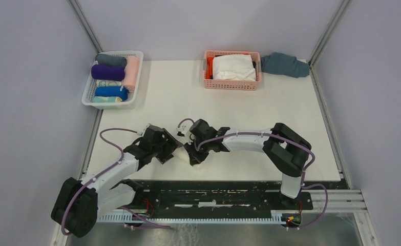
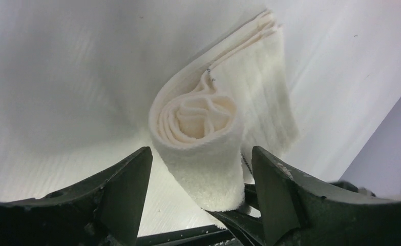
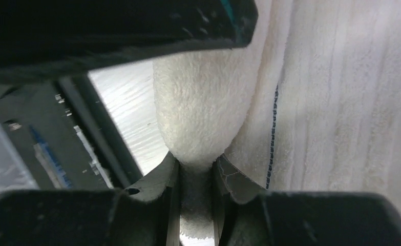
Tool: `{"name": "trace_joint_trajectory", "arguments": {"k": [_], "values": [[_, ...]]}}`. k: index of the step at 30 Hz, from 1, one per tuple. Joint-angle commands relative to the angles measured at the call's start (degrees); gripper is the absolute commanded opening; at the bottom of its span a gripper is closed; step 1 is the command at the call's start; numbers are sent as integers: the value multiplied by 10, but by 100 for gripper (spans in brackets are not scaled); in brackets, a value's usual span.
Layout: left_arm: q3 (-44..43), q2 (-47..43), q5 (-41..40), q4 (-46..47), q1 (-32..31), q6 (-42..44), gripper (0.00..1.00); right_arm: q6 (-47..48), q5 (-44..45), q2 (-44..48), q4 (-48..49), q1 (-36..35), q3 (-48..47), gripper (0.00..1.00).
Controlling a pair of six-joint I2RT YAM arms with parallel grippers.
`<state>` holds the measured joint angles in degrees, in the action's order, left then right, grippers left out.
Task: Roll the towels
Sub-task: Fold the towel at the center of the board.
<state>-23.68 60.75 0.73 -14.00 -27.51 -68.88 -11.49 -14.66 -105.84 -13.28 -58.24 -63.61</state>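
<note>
A white towel [image 1: 184,157], partly rolled, lies near the table's front edge between my two grippers. In the left wrist view the roll [image 2: 198,128] shows its spiral end, and its loose tail runs away across the table. My left gripper [image 2: 201,179] is open, one finger [image 2: 121,189] on each side of the roll with a gap to it. My right gripper [image 3: 195,177] is shut on a fold of the white towel [image 3: 203,113] at the roll's lower end. In the top view the left gripper [image 1: 173,150] and right gripper [image 1: 194,154] nearly meet.
A white basket [image 1: 108,105] at the far left holds several rolled towels, among them a purple one [image 1: 107,72]. A pink basket [image 1: 232,84] at the back holds folded towels. A grey-blue towel [image 1: 285,64] lies at the back right. A black rail [image 1: 213,187] runs along the table's front edge.
</note>
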Motion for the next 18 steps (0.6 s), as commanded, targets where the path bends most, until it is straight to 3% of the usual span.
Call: {"name": "trace_joint_trajectory", "arguments": {"k": [1, 9, 18], "values": [[2, -71, -31, -87, -2, 28, 79, -60, -200, -32, 23, 43, 26, 19], [37, -133, 0, -72, -2, 7, 80, -122, -356, -93, 47, 117, 3, 18], [20, -27, 9, 24, -3, 14, 78, -141, -383, -139, 20, 148, -31, 20]]}}
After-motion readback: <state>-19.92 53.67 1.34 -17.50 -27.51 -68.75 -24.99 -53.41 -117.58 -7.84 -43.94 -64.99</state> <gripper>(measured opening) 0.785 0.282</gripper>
